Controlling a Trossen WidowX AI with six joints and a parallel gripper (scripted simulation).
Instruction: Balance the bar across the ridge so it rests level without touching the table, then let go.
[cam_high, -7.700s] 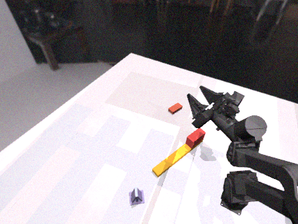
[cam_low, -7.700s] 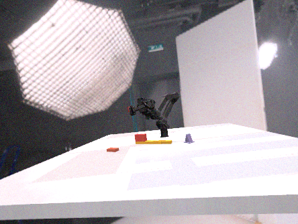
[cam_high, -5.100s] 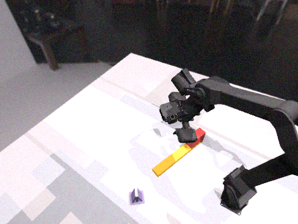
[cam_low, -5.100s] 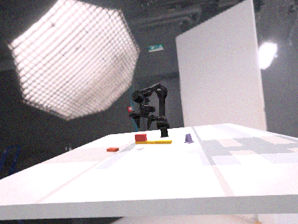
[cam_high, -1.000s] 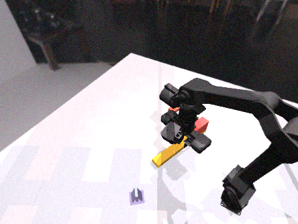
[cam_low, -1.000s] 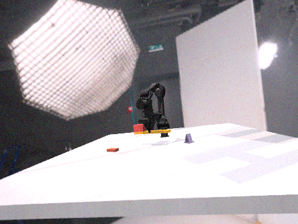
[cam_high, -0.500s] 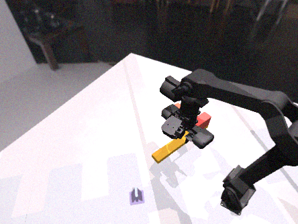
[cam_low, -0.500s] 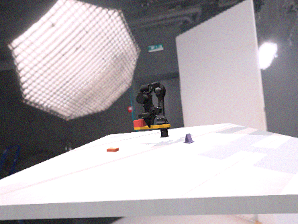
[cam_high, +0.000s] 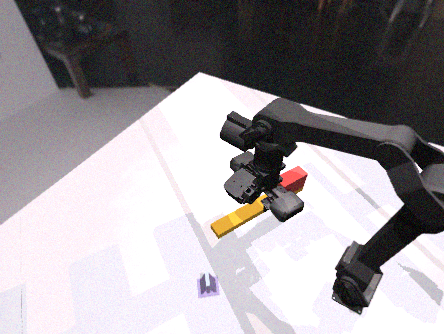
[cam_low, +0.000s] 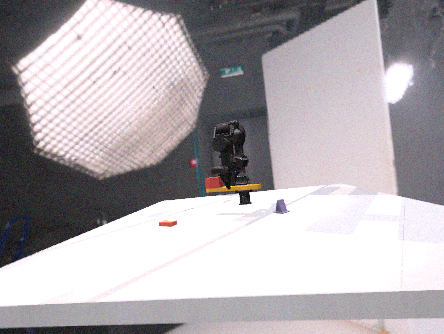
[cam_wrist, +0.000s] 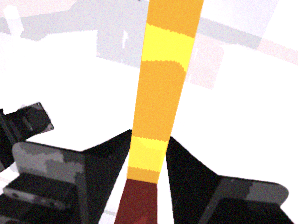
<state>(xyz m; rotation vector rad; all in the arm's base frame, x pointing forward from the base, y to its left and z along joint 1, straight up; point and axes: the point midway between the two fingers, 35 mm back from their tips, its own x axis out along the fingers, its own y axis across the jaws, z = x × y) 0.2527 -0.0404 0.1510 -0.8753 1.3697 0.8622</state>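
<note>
The long yellow-orange bar (cam_high: 237, 218) (cam_low: 250, 187) (cam_wrist: 161, 95) carries a red block (cam_high: 294, 179) (cam_low: 213, 182) (cam_wrist: 136, 202) on one end. My gripper (cam_wrist: 149, 145) (cam_low: 229, 187) is shut on the bar close to the red block and holds it above the table, roughly level in the exterior view. In the top view my gripper's fingers are mostly hidden by its own body. The small purple ridge (cam_high: 207, 285) (cam_low: 281, 206) stands on the table, apart from the bar, beyond the bar's free end.
A flat orange-red block (cam_low: 168, 223) lies on the white table (cam_low: 210, 270) in the exterior view. The arm's base (cam_high: 356, 280) stands at the lower right in the top view. The far table edges border a dark room.
</note>
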